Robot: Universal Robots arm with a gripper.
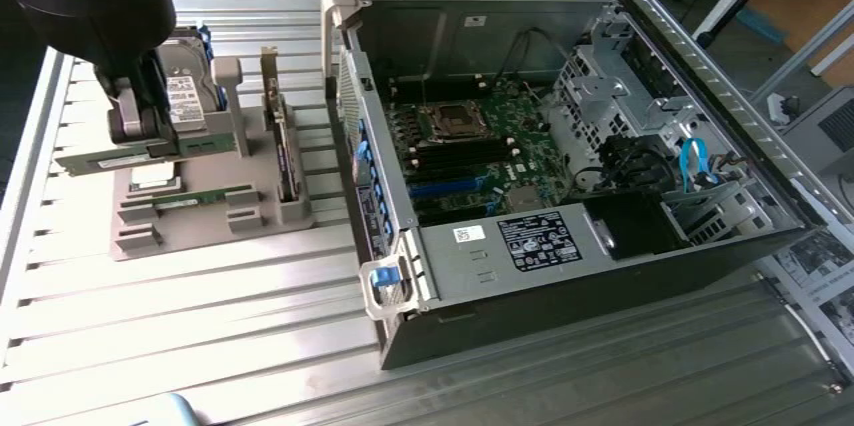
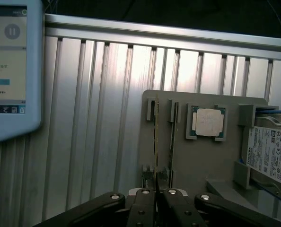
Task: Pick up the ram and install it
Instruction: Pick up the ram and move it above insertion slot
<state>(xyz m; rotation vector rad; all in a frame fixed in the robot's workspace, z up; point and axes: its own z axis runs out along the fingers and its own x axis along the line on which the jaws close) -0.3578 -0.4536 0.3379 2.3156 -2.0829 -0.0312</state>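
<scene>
Gripper: the gripper (image 2: 156, 201) has its jaws nearly together, pinching the ram (image 2: 156, 142) by its flat faces about mid-length.
Ram: edge-on from the wrist, in line with a slot of the grey holder (image 2: 197, 161). In the exterior view it juts past the holder towards that view's left, so it looks raised. Whether it is fully free I cannot tell.
Neighbours: a second memory stick (image 1: 200, 196) just beside, then the CPU (image 2: 208, 122) and hard drive (image 2: 268, 153).
Handling: best lifted straight and level, with no twist against the slot walls.
Far: the open computer case (image 1: 534, 276) with its motherboard (image 1: 481, 146), well apart.
</scene>
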